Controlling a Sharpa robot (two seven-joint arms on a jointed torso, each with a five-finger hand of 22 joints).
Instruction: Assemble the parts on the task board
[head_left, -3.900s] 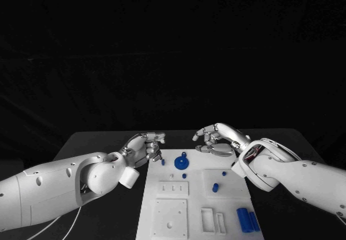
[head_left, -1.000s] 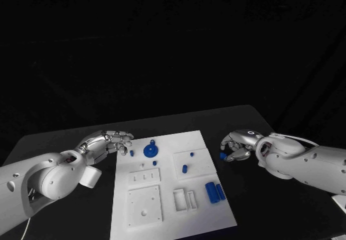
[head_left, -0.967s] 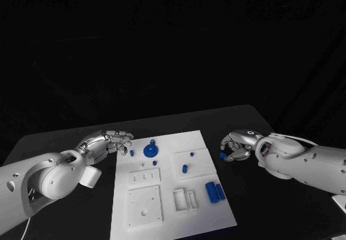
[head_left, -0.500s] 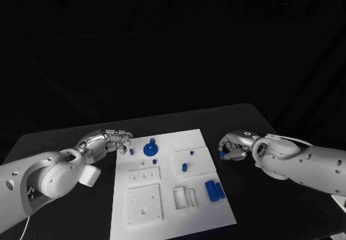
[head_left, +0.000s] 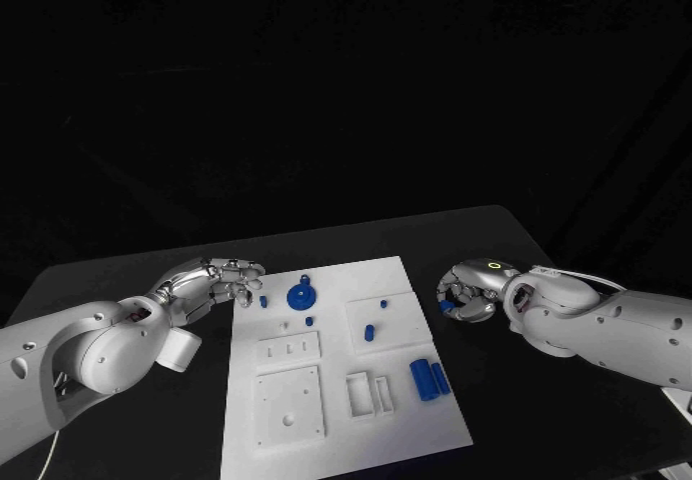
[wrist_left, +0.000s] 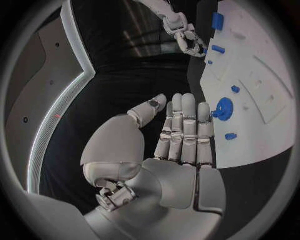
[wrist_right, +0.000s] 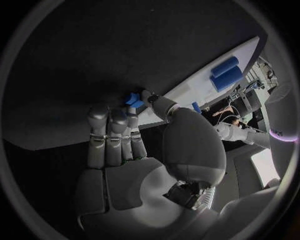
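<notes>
At right-centre of the head view, just off the board's (head_left: 368, 410) right edge, the right hand (head_left: 467, 296) pinches a small blue part (wrist_right: 132, 100) at its fingertips, likely to carry it to a slot, while left hand (head_left: 216, 284) idles at board's left edge, fingers together, holding nothing.

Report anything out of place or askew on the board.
Nothing on the task board looks askew or damaged. One small blue part is off it, pinched in the right hand at the board's right edge. The left hand holds nothing.
</notes>
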